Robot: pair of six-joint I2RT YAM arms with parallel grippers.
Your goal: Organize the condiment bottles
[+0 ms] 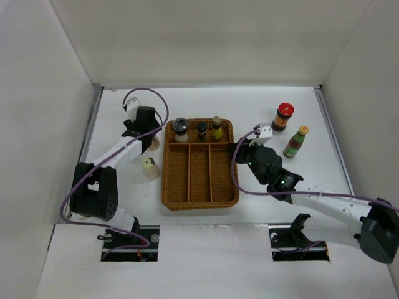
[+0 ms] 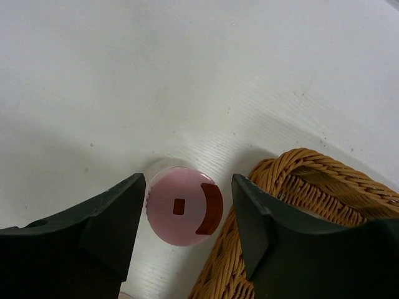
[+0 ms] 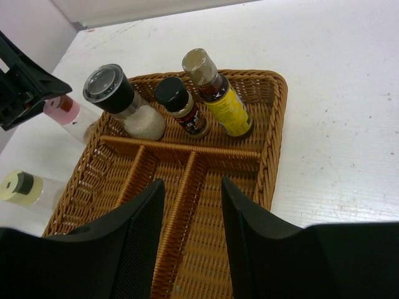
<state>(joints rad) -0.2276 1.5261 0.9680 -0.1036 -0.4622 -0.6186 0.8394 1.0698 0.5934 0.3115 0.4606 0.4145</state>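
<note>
My left gripper is open, its jaws on either side of the pink-capped bottle, which stands on the table just left of the wicker tray. In the top view the left gripper covers most of this bottle. My right gripper is open and empty above the tray's long compartments. A grey-lidded jar, a slim dark bottle and a yellow-labelled bottle stand in the tray's far compartment. A pale-yellow-capped bottle stands left of the tray.
A red-lidded dark jar and a green-red bottle with a yellow cap stand on the table right of the tray. White walls close in the table on the left, far and right sides.
</note>
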